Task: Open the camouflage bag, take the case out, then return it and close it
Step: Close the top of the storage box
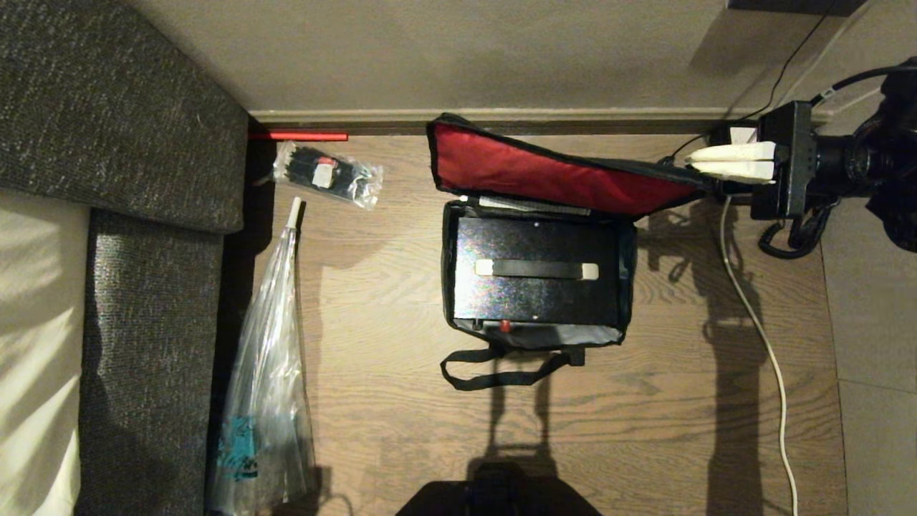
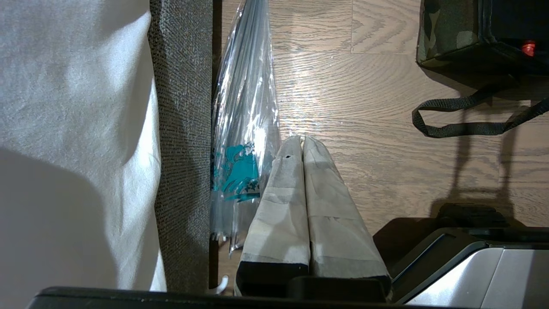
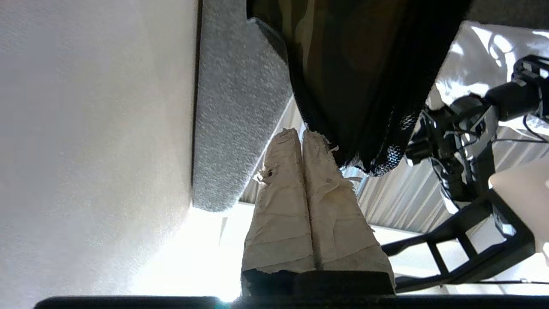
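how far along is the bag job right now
Opened: the camouflage bag sits on the floor with its red-lined lid raised. In hand: the right pincer is shut on the lid's far corner, holding it up. The case lies inside the bag. From this moment alone I cannot tell whether it has been out yet. The left pincer is parked, shut.

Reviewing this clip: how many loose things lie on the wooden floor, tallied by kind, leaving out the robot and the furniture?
Camouflage bag: 1, lid open
Case: 1, inside the bag
Clear plastic bag: 1, a small packet
Clear umbrella: 1, folded
Red stick: 1, along the wall
White cable: 1
Total: 6
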Robot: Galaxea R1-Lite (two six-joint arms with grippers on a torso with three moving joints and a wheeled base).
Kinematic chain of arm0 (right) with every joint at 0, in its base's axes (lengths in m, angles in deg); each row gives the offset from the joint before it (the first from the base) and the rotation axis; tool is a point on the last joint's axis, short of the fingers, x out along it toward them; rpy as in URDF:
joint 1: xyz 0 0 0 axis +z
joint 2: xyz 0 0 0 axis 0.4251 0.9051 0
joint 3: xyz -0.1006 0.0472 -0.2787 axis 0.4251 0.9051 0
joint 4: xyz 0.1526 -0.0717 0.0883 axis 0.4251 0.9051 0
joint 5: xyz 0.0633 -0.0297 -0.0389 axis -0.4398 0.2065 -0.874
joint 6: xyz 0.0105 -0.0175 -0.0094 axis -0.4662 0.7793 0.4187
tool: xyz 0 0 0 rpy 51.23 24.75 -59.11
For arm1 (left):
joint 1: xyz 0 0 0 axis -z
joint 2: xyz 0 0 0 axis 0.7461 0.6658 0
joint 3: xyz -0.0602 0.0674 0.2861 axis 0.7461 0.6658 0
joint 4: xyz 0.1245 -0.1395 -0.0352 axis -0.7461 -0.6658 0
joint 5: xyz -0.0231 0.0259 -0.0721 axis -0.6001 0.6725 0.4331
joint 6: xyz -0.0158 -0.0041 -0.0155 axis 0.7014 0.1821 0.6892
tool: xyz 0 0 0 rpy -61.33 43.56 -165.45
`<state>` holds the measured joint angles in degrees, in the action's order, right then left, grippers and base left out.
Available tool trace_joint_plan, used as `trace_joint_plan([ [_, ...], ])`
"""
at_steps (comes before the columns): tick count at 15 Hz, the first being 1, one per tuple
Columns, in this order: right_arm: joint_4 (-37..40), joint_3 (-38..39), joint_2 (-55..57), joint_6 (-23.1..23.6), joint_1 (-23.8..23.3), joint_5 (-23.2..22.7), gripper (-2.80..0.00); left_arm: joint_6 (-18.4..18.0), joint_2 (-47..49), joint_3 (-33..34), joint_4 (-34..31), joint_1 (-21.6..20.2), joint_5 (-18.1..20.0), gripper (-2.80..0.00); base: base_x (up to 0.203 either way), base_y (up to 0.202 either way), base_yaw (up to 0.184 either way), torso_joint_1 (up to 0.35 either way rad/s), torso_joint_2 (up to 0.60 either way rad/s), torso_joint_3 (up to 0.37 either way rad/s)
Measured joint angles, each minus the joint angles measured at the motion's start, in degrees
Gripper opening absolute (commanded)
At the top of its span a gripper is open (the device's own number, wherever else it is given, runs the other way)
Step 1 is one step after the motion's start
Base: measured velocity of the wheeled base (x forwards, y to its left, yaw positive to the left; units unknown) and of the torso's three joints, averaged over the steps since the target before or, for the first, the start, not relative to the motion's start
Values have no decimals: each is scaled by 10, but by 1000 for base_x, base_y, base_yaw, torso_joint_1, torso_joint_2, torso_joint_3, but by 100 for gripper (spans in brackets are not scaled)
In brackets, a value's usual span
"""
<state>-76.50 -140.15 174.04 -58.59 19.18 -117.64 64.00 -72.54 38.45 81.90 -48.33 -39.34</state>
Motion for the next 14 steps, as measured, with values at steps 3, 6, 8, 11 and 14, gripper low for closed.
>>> trace_joint_plan([
  [3,1,41,-30,0,1,0,-280,0,0,0,0,0,0,-280,0,0,0,0,0,0],
  [6,0,100,-69,0,3,0,-280,0,0,0,0,0,0,-280,0,0,0,0,0,0],
  [8,-3,120,-93,0,5,0,-280,0,0,0,0,0,0,-280,0,0,0,0,0,0],
  [11,-21,131,-118,0,5,0,-280,0,0,0,0,0,0,-280,0,0,0,0,0,0],
  [14,-71,119,-143,5,-10,-1,-280,0,0,0,0,0,0,-280,0,0,0,0,0,0],
])
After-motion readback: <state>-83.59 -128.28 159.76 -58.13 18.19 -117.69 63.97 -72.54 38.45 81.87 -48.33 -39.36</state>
